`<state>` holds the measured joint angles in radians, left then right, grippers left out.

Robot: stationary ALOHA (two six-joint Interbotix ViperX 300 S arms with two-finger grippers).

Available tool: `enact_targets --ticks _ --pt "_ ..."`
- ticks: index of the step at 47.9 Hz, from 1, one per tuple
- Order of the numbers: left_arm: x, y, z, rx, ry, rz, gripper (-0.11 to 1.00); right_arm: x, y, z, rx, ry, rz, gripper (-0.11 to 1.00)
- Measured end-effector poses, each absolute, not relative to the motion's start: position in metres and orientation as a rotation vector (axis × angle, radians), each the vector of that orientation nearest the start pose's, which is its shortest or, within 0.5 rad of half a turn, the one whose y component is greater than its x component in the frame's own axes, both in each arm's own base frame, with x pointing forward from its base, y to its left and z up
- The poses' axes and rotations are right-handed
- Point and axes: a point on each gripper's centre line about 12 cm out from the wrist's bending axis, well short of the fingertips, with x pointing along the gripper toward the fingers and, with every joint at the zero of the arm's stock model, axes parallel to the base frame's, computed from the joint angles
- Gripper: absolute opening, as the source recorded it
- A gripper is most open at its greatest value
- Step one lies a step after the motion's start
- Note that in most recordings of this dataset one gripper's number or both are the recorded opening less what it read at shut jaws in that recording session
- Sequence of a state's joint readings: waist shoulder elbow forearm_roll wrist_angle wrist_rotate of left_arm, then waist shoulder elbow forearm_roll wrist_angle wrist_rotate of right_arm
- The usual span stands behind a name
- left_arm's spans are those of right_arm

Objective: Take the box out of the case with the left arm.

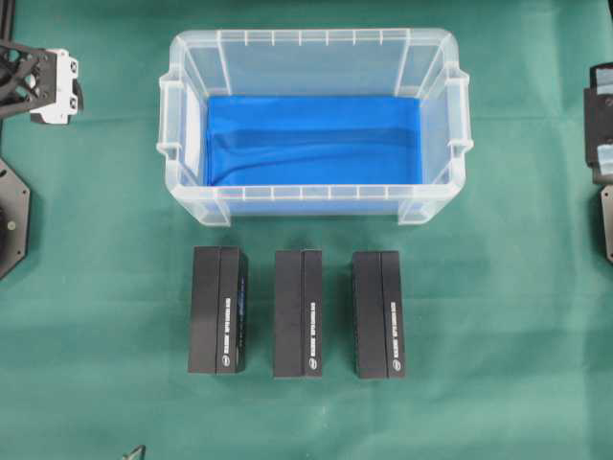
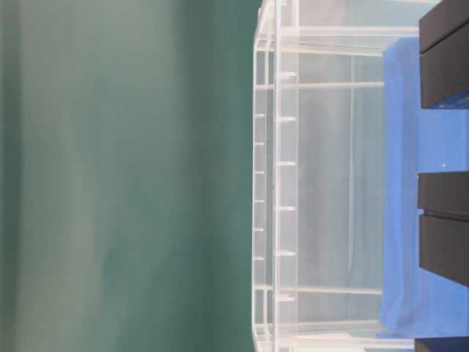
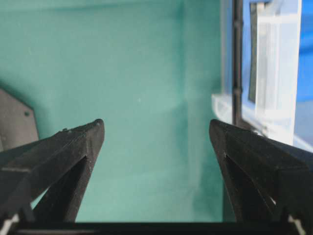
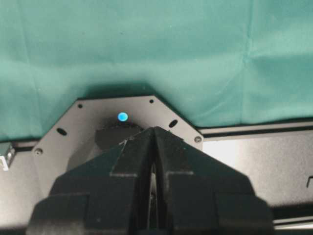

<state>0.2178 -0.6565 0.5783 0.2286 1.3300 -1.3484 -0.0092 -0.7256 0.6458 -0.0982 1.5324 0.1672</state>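
A robot lab bench. Green cloth (image 1: 96, 316) covers the table, and black arm base plates (image 1: 11, 216) are bolted on either side of the clear case (image 1: 192, 196).

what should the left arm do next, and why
Probably just park the left gripper at the table's left side. The case shows only its blue lining inside, all three black boxes lie on the cloth in front of it, and the jaws stand open and empty. Nothing seems left to lift out.
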Motion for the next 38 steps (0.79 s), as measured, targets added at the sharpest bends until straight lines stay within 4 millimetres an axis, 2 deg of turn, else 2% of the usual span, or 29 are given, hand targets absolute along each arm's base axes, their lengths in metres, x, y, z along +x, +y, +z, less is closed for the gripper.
enact_targets --ticks 38 --pt "0.1890 0.0725 0.3152 -1.105 0.813 1.132 0.88 0.1585 -0.0130 0.2981 0.069 1.438 -0.206 0.02"
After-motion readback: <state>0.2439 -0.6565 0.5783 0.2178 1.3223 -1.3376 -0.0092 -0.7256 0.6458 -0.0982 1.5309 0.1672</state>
